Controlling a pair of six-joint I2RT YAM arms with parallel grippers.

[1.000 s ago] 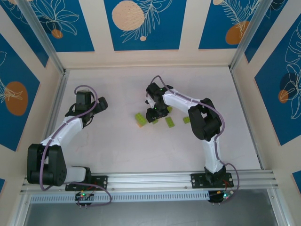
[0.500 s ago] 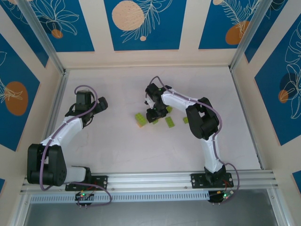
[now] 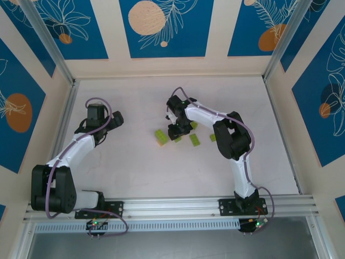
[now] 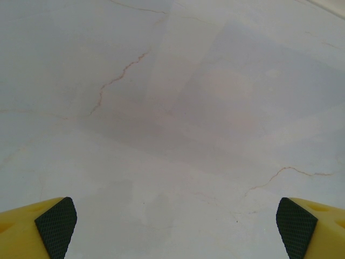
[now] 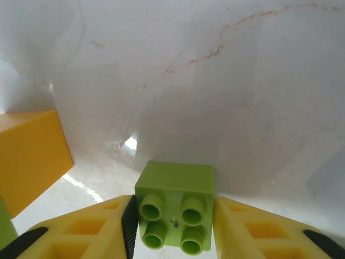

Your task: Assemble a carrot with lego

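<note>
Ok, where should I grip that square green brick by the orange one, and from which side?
Take the square green brick by its two flat opposite side walls, coming from the stud side. Its studs face the right tool, whose pads flank those parallel walls; the orange brick stands apart.

Arms (image 3: pixel 75 147): white links, black joints, purple cables; yellow gripper fingers (image 5: pixel 259 232), black pads (image 4: pixel 56 224).

Lime-green four-stud brick (image 5: pixel 174 202) apparently pinched by right gripper (image 5: pixel 172 221); orange brick (image 5: pixel 29 156) near.

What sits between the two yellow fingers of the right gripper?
A lime-green four-stud lego brick, touching the right gripper on both sides, in the right wrist view.
</note>
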